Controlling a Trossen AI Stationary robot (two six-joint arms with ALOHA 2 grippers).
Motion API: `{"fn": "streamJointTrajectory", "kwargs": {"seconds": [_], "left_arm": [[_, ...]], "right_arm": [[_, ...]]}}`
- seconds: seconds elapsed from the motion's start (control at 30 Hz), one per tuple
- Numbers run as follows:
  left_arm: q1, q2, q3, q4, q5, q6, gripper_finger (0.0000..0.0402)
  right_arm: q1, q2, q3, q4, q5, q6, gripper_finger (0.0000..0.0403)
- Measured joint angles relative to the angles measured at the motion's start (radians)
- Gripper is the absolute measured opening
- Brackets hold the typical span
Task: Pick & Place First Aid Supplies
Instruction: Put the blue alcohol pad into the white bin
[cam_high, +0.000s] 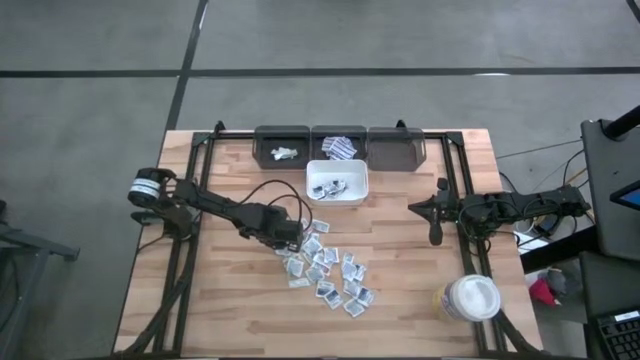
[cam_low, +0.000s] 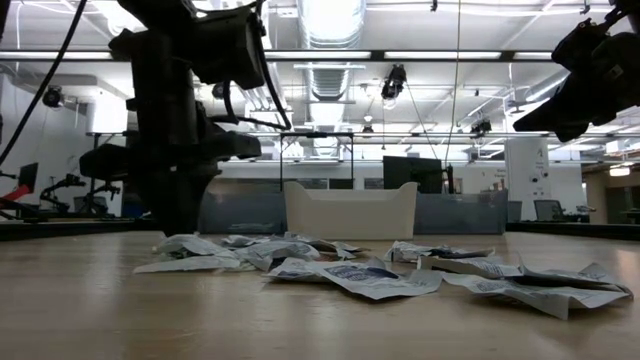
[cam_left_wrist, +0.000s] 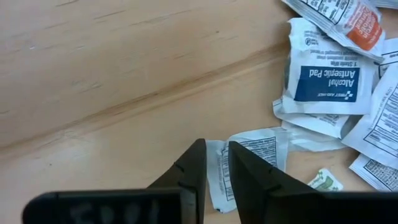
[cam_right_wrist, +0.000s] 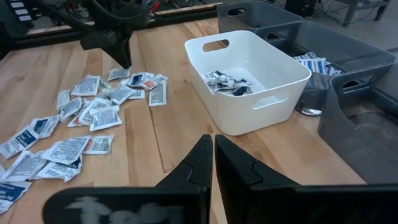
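A white bin (cam_high: 337, 182) stands near the far middle of the wooden table (cam_high: 230, 300) and holds a small heap of sachets (cam_right_wrist: 227, 83) on its floor. Just behind it, along the far edge, three dark bins sit side by side: the left dark bin (cam_high: 281, 146) holds a few pale packets, the middle dark bin (cam_high: 338, 144) holds white and blue packets, and nothing can be made out in the right dark bin (cam_high: 396, 146). The rest of the first aid supplies (cam_high: 330, 272) lie scattered flat on the table nearer than the white bin. The left gripper (cam_high: 290, 240) is down at the left edge of this scatter; its fingers (cam_left_wrist: 186, 171) stand a narrow gap apart with the edge of one white sachet (cam_left_wrist: 249, 155) lying between them, though whether they pinch it cannot be told. The right gripper (cam_high: 434, 228) hangs above the table to the right of the white bin, its fingers closed together on nothing. A white round lidded tub (cam_high: 470, 298) stands at the near right.
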Motion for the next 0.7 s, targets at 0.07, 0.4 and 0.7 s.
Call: {"fn": "streamJointTrajectory", "kwargs": {"seconds": [0.07,0.4,0.7], "left_arm": [[0.0,0.0,0.0,0.0,0.0,0.001,0.0068],[-0.001,0.036,-0.015,0.019,0.001,-0.002,0.0092],[-0.003,0.082,-0.016,0.028,0.014,0.003,0.0079]], "right_arm": [[0.0,0.0,0.0,0.0,0.0,0.0,0.0018],[0.0,0.0,0.0,0.0,0.0,0.004,0.0018],[0.0,0.0,0.0,0.0,0.0,0.027,0.0018]]}}
